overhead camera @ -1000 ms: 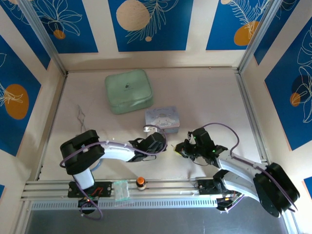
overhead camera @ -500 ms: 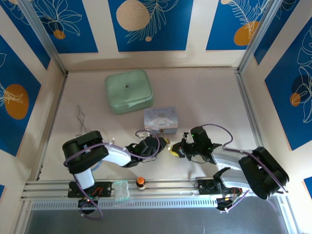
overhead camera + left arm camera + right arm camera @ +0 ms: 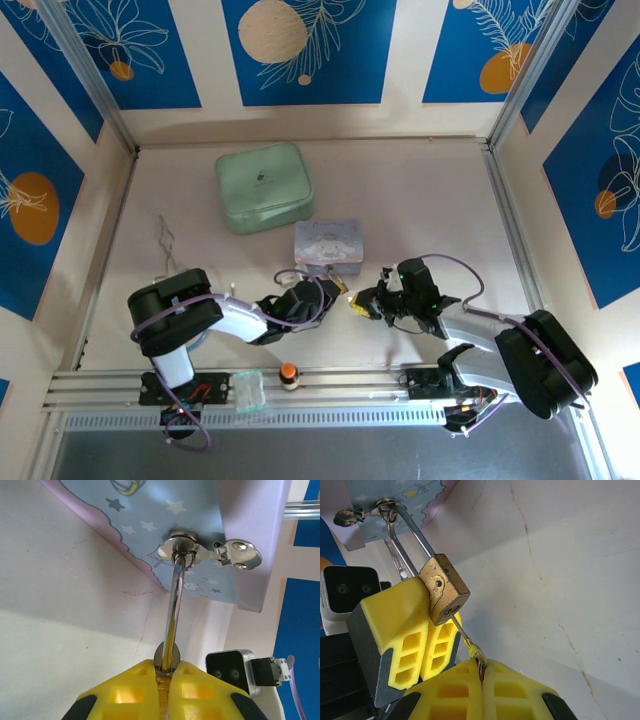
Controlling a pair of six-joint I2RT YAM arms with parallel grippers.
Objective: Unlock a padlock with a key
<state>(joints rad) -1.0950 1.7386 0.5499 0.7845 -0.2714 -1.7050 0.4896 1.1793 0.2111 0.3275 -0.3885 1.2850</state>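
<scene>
The brass padlock (image 3: 445, 592) hangs by its silver shackle (image 3: 175, 605) from the latch ring (image 3: 180, 547) of a pastel cartoon tin (image 3: 328, 245). My left gripper (image 3: 170, 672) is shut on the padlock, and its yellow fingers (image 3: 402, 630) stand just behind the brass body. My right gripper (image 3: 481, 672) is shut on the head of the thin silver key (image 3: 462, 635). The key's tip sits in the keyhole at the bottom of the padlock. In the top view both grippers (image 3: 335, 290) (image 3: 362, 303) meet just below the tin.
A mint-green case (image 3: 263, 186) lies at the back of the table. A small orange-capped bottle (image 3: 289, 373) stands on the front rail between the arm bases. Thin silver forceps (image 3: 165, 237) lie at the left.
My right gripper has moved left with the key up to the padlock. The tin and my left gripper have shifted slightly left.
</scene>
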